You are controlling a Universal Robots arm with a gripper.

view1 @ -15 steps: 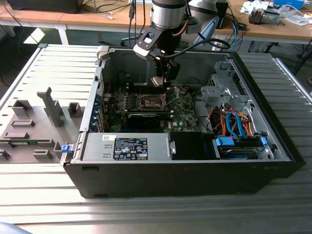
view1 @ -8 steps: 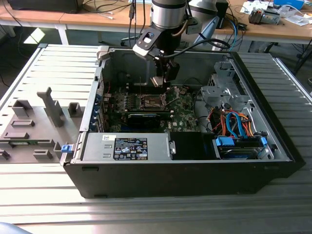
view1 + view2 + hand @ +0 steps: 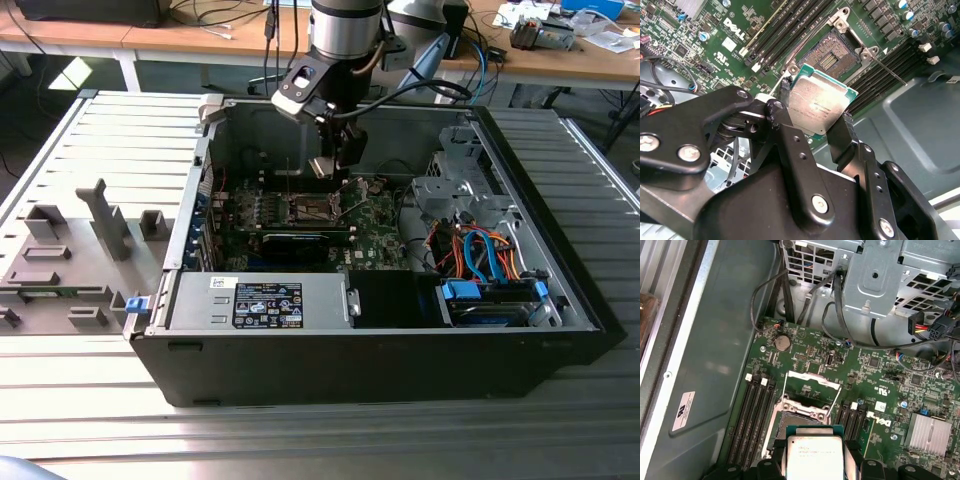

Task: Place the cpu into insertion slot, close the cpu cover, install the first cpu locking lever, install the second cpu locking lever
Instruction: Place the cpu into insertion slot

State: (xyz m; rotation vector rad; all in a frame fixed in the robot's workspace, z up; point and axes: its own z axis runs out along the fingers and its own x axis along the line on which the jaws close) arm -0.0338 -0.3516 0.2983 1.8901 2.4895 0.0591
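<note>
The cpu (image 3: 822, 100) is gripped by two opposite edges and kept flat, hanging close above the open insertion slot (image 3: 832, 55), not yet seated. My hand (image 3: 815, 109) is clamped on it. The cpu cover (image 3: 807, 384) stands lifted, I think to leave the way free.

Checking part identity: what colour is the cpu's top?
Silvery-grey cpu, green rim; best in second wrist view.

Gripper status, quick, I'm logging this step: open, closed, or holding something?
Gripper: jaws shut on the cpu, which is held clear of the insertion slot.
</note>
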